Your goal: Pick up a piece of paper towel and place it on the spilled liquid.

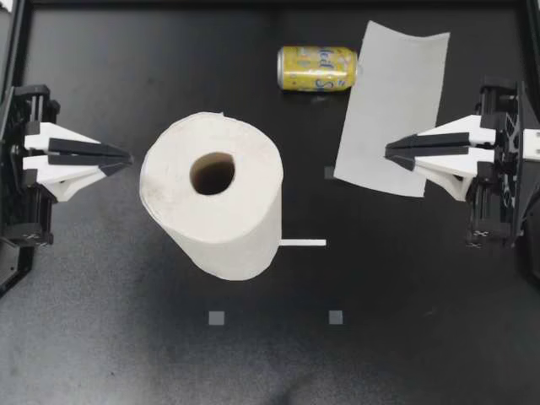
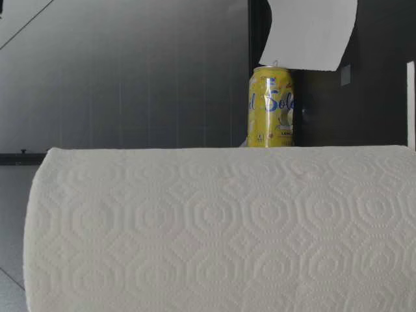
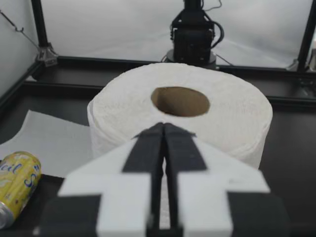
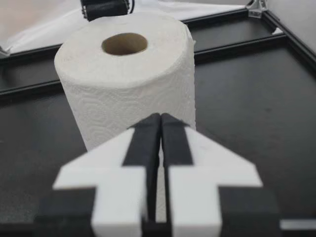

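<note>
A white paper towel roll (image 1: 245, 211) stands upright mid-table, and it fills the near part of the low view (image 2: 221, 227). A torn sheet (image 1: 392, 93) lies flat at the back right, one edge touching a yellow can (image 1: 318, 67) that lies on its side. No liquid shows around it. My left gripper (image 1: 131, 158) is shut and holds nothing, just left of the roll (image 3: 222, 113). My right gripper (image 1: 388, 152) is shut too, its tip over the sheet's near edge, and nothing shows between its fingers (image 4: 148, 143). It points at the roll (image 4: 123, 84).
Small grey square markers (image 1: 217, 317) (image 1: 336, 317) dot the black table. A thin white strip (image 1: 302, 243) lies by the roll's base. Black frame rails (image 1: 270, 4) border the table. The can (image 2: 272, 107) and sheet (image 2: 312, 32) lie beyond the roll from the low camera.
</note>
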Robot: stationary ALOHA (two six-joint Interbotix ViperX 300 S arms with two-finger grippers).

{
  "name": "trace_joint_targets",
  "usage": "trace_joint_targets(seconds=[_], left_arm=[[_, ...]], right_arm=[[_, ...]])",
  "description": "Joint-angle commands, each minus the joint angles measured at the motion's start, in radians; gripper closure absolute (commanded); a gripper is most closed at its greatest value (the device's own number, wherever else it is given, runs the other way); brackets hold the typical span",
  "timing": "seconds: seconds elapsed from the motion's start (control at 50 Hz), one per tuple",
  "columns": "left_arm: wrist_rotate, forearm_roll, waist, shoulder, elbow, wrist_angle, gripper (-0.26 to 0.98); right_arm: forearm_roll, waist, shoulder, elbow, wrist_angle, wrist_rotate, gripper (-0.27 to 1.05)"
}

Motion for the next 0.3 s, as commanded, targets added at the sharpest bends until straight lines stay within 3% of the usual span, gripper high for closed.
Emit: trace_joint_targets(seconds=[0.0,0.28], left_arm=[[-0.002,-0.002,-0.002,0.003,-0.031,-0.008,0.67],[-0.002,-0.002,0.0,0.003,-0.031,-0.008,0.67]], right_arm=[[-0.003,0.008,-0.002,-0.014,0.003,0.002,0.63],[-0.005,0.006,0.005,-0.017,0.0,0.002,0.63]])
